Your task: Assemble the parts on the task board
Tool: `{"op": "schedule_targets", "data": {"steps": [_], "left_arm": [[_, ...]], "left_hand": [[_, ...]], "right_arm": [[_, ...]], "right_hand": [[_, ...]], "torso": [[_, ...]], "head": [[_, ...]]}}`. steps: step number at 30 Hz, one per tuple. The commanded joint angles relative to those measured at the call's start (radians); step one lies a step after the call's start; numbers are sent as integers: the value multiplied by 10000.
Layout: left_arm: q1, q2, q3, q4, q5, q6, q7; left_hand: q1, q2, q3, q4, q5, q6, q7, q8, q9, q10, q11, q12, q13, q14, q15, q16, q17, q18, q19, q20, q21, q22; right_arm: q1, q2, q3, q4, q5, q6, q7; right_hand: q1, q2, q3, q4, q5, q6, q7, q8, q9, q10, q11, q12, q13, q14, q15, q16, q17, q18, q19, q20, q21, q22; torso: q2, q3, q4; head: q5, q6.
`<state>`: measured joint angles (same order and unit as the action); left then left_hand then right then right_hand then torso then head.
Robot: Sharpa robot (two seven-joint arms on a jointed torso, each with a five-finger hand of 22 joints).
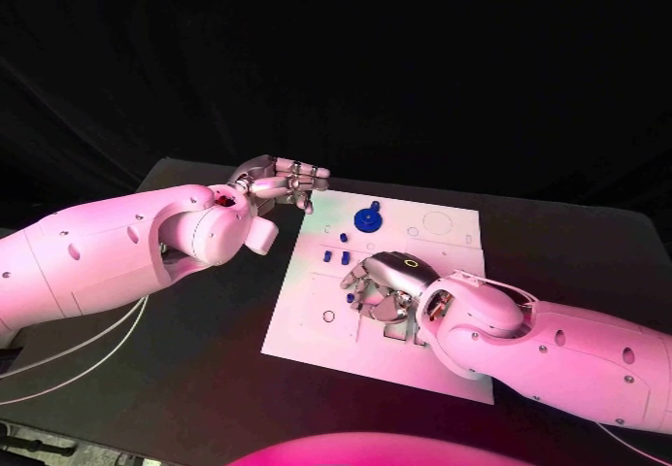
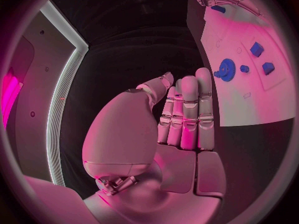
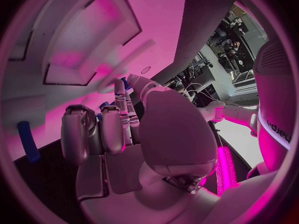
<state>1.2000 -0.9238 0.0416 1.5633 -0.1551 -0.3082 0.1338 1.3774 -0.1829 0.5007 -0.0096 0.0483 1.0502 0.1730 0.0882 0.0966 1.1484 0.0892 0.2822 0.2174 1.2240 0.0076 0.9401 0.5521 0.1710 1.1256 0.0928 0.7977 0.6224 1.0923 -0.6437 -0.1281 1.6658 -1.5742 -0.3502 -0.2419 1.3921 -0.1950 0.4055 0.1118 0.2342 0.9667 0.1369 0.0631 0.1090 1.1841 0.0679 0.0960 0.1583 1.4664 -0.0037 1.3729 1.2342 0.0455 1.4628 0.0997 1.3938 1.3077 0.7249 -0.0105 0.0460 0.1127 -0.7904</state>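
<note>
Task board lies mid-bench. Right hand hovers over board's centre, fingers curled over recesses; whether they pinch a part, cannot tell. Left hand hovers off board's far-left corner, fingers straight, pressed together, empty. One blue gear and four small blue pieces lie loose; assembly likely early.
</note>
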Motion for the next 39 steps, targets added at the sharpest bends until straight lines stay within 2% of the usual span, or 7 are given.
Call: {"op": "schedule_targets", "data": {"steps": [1,9,13,16,24,32,39], "left_arm": [[13,13,7,13,59,208,25],[12,-3,5,-5,71,237,22],[11,-25,4,-12,87,248,28],[11,-43,1,-11,107,280,51],[10,-66,-4,9,124,297,78],[10,-85,-8,17,129,307,73],[10,-91,-11,17,133,308,67]], "left_hand": [[32,96,-8,-48,30,-48,-13,-46,-12,-61,2,61,14,-44,3,-35,-13,132,55,7,-32,-14],[36,103,-11,-51,31,-56,-11,-46,-15,-76,4,70,17,-46,5,-38,-19,132,56,8,-40,-19],[36,103,-11,-51,31,-56,-11,-46,-15,-76,4,70,17,-46,5,-38,-19,132,56,8,-40,-19],[36,103,-11,-51,31,-56,-11,-46,-15,-76,4,70,17,-46,5,-38,-19,132,56,8,-40,-19],[36,103,-11,-51,31,-56,-11,-46,-15,-76,4,70,17,-46,5,-38,-19,132,56,8,-40,-19],[51,116,-10,-60,31,-61,-10,-43,-19,-88,4,84,22,-49,6,-41,-27,133,59,10,-49,-26],[51,116,-10,-60,31,-61,-10,-43,-19,-88,4,84,22,-49,6,-41,-27,133,59,10,-49,-26]], "right_arm": [[-18,-138,-15,119,-191,-140,-173],[216,-991,53,975,-215,-235,-249],[571,-1668,123,1497,-136,-186,-276],[1012,-2188,166,1657,-25,68,-233],[1500,-2719,188,1344,-268,924,-320],[1536,-2676,166,960,-579,1366,-381],[1522,-2542,119,804,-567,1780,-377]], "right_hand": [[-99,33,-62,-10,-42,-41,-4,-23,-10,-59,31,27,34,387,-36,-32,-27,-47,205,-2,-50,1941],[-158,-29,-154,-29,-56,59,-40,59,18,-56,20,58,57,381,-48,-45,-50,-47,205,-15,-61,1941],[-265,-76,-286,-7,-146,197,-64,120,52,-172,45,36,62,362,-31,-92,-125,-12,128,-13,-233,1881],[-439,-147,-614,35,-181,376,-83,169,93,-432,102,18,67,335,21,-161,-231,46,0,22,-528,1777],[-441,-37,-1743,76,50,463,-254,104,108,-1138,225,96,54,315,123,-208,-315,136,-189,111,-1023,1609],[-207,142,-2283,96,69,440,-332,65,100,-1358,259,252,64,320,144,-187,-295,142,-178,141,-1084,1595],[-136,237,-2394,117,90,473,-371,77,107,-1327,245,358,85,322,138,-176,-280,123,-126,141,-996,1630]], "torso": [[-4,4,-5],[-8,6,-6],[-10,-1,-25],[-31,-6,-48],[-59,-21,-75],[-40,-11,-62],[-43,-28,-46]], "head": [[-28,41],[-127,137],[-273,245],[-460,365],[-682,531],[-751,564],[-761,518]]}}
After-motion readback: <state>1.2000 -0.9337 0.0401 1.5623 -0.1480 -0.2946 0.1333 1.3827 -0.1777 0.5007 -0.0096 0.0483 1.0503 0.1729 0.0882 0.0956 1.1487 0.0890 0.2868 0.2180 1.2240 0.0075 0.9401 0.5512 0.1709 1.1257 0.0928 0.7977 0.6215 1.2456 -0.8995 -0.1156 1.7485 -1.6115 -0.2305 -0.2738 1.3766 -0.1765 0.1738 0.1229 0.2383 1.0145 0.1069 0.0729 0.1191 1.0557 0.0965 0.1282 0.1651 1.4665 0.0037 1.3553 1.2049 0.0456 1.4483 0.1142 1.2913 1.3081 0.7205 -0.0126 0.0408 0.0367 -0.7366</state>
